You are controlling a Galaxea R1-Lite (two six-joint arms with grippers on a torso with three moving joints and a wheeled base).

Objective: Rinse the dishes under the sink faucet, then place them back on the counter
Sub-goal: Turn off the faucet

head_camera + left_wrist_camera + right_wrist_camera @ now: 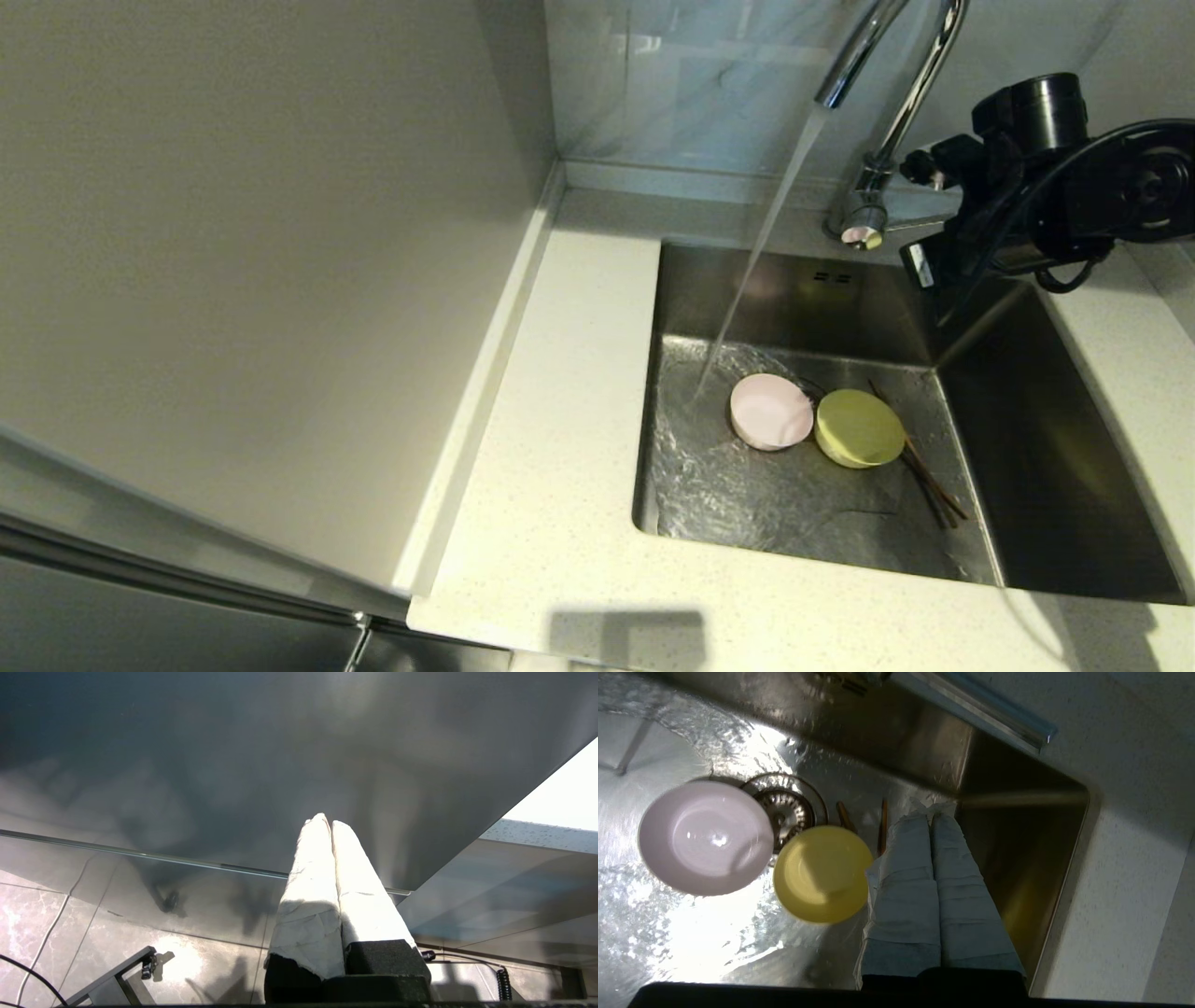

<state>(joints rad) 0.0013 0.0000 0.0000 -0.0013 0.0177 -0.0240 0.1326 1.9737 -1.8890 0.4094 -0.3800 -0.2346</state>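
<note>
The right gripper [930, 814] hangs over the sink [1055, 467], fingers pressed together and empty, with the chopsticks [883, 826] just beside the fingertips, the yellow bowl [823, 873] next, and the pink bowl [706, 837] farthest. The bowls look light, rigid and wet-slick, so a rim pinch seems safest. The yellow bowl hides little of the chopsticks, and the left gripper [331, 822], fingers together, sits parked below the bench.

Closed fingers [924, 868] hover over sink [1017, 858] beside yellow bowl [822, 875].
</note>
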